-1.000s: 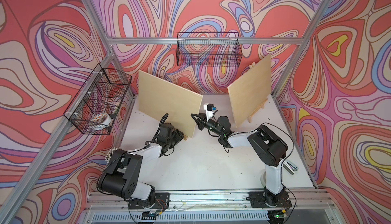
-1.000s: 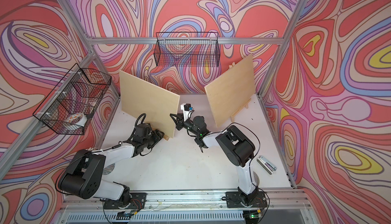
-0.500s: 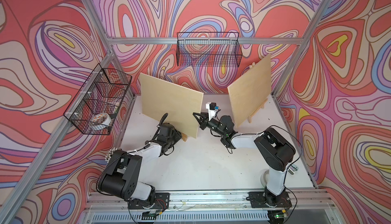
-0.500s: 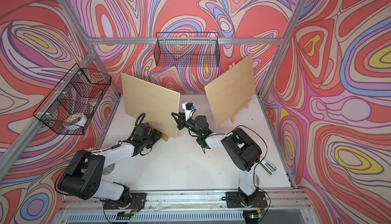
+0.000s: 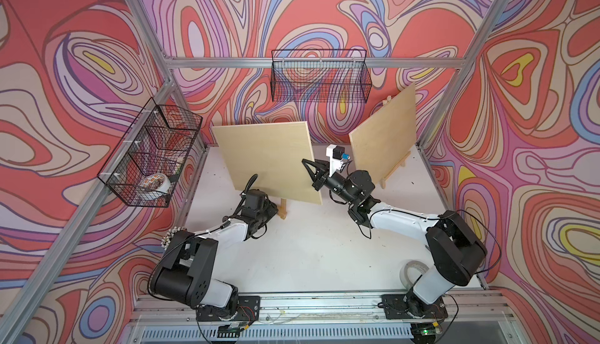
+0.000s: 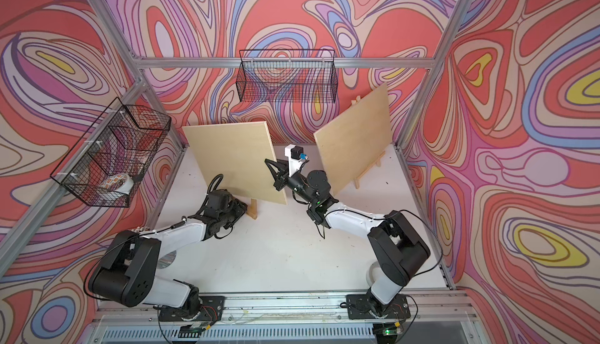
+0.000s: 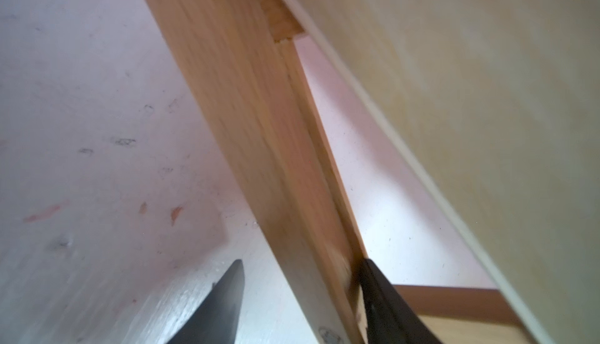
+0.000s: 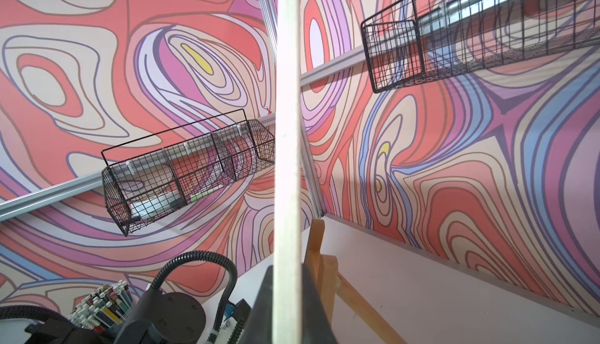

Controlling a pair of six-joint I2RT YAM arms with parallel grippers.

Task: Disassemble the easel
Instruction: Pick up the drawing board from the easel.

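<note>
The front and middle of the table (image 5: 308,254) lie open to my fingers, but toward the back-left corner the board (image 5: 266,160) and its easel leg (image 5: 283,209) stand in the way, the second board (image 5: 383,141) shuts off the back-right corner, and only a narrow gap between them leads to the back edge.

Over the table (image 5: 308,248), my right gripper holds the near board (image 5: 266,160) up off an easel (image 5: 283,210) left of centre. The far board (image 5: 384,144) leans on a second easel (image 5: 394,172) at the back right. A back basket (image 5: 319,79) hangs behind them, and a side basket (image 5: 149,157) on the left holds a tape roll (image 5: 156,181).
</note>
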